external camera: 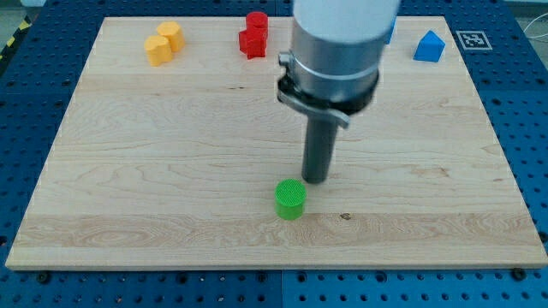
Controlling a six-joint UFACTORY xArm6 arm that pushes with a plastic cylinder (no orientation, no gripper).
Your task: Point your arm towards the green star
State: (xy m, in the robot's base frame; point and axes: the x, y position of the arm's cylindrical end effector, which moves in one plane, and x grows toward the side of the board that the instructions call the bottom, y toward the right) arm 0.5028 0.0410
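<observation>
Green round block (290, 198) just lower-left of my tip (315, 180); tool (319, 145) a bare rod, nothing held.

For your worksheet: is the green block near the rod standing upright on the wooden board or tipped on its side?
Upright. The green cylinder-like block shows its flat hatched top face upward on the wooden board; my tip is just to its upper right.
</observation>
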